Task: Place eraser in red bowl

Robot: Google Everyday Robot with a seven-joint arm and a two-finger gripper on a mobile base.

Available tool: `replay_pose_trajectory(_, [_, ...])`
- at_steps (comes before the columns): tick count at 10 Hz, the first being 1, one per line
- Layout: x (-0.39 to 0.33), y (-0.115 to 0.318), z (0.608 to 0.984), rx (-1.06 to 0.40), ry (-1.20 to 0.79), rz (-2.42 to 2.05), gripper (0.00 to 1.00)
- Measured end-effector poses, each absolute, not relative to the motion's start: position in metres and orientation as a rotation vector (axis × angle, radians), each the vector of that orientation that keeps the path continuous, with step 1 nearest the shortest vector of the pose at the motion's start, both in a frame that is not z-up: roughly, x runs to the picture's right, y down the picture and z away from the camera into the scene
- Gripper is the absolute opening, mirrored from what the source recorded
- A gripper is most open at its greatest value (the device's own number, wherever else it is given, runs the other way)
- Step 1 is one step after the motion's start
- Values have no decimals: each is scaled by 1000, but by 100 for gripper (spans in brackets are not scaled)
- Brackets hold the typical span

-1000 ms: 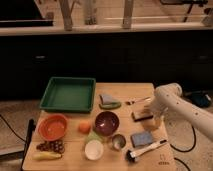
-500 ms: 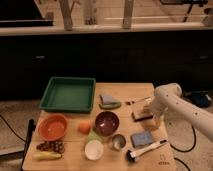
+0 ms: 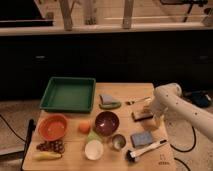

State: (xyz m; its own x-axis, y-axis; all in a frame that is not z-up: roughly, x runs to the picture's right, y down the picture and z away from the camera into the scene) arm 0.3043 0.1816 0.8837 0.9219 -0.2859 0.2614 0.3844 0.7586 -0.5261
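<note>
Hanging over the right edge of the pale wooden table (image 3: 131, 90), the white robot arm (image 3: 186, 107) bends down to its gripper (image 3: 154, 120), which sits just beside the right end of the small rectangular eraser with a dark top and tan base (image 3: 141, 116); whether the gripper is apart or clamped cannot be told. The eraser lies flat on the wood near the right edge, behind the blue-grey square pad (image 3: 141, 139) and the long black-and-white brush (image 3: 145, 150). The red round bowl (image 3: 52, 127) stands well apart, close to the left edge. Between eraser and red bowl sit a dark maroon bowl (image 3: 106, 123) and a small orange ball (image 3: 84, 127). A green rectangular tray (image 3: 67, 94) fills the rear left, its front rim near the red bowl. Along the front edge lie a yellow banana (image 3: 47, 155), dark grapes (image 3: 50, 146), a white round cup (image 3: 93, 149) and a small metal cup (image 3: 118, 142). Bare wood shows behind the eraser at the rear right corner, and at the front right corner beyond the brush.
</note>
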Motion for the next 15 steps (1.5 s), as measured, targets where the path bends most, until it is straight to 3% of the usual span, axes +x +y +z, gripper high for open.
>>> replay_pose_trajectory(6, [288, 181, 882, -605, -203, -413, 78])
replay_pose_trajectory(13, [283, 173, 877, -604, -213, -444, 8])
replay_pose_trajectory(15, [285, 169, 874, -606, -212, -445, 0])
